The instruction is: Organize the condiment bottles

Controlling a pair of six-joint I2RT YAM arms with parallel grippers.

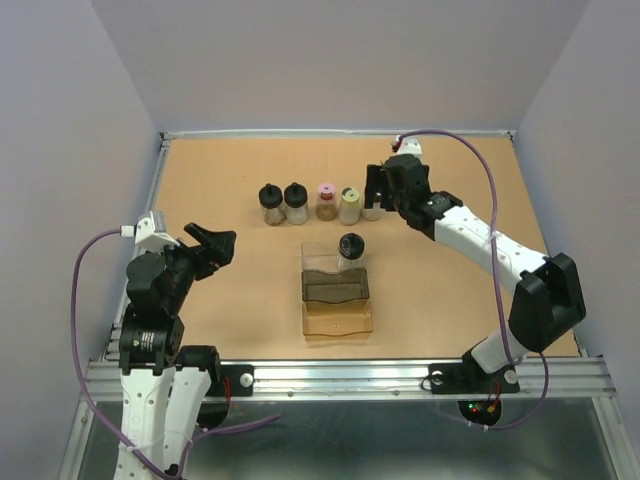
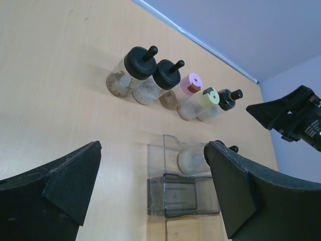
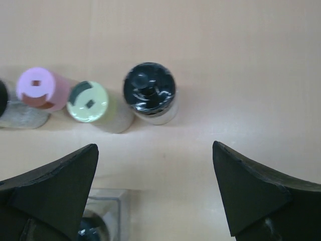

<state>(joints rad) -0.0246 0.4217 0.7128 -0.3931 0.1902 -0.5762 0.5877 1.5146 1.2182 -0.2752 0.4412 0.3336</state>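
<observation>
While five of the six condiment bottles stand in a neat row across the far middle of the table [image 1: 220, 320], the right gripper [image 3: 154, 150] hangs with its jaws spread wide and holding nothing, just on the near side of the row's right-hand end. That end is a black-capped bottle [image 3: 150, 93], upright and clear of both fingers. Beside it to the left come the yellow-green-capped bottle [image 3: 88, 102], the pink-capped bottle [image 3: 36, 86] and then two more black-capped bottles [image 1: 271, 203] [image 1: 296, 203], each close against its neighbour. The sixth bottle [image 1: 351, 248], also black-capped, stands upright in the rear compartment of the brown-tinted clear tray [image 1: 336, 300], nearer the arms and well apart from the row. The left gripper [image 1: 218, 243] is likewise wide open and empty, hovering over bare tabletop to the left of the tray. If the tray is the intended place, the job looks far from finished: one bottle is placed, and the five in the row are still left to put away, the black-capped one at the right-hand end next.
</observation>
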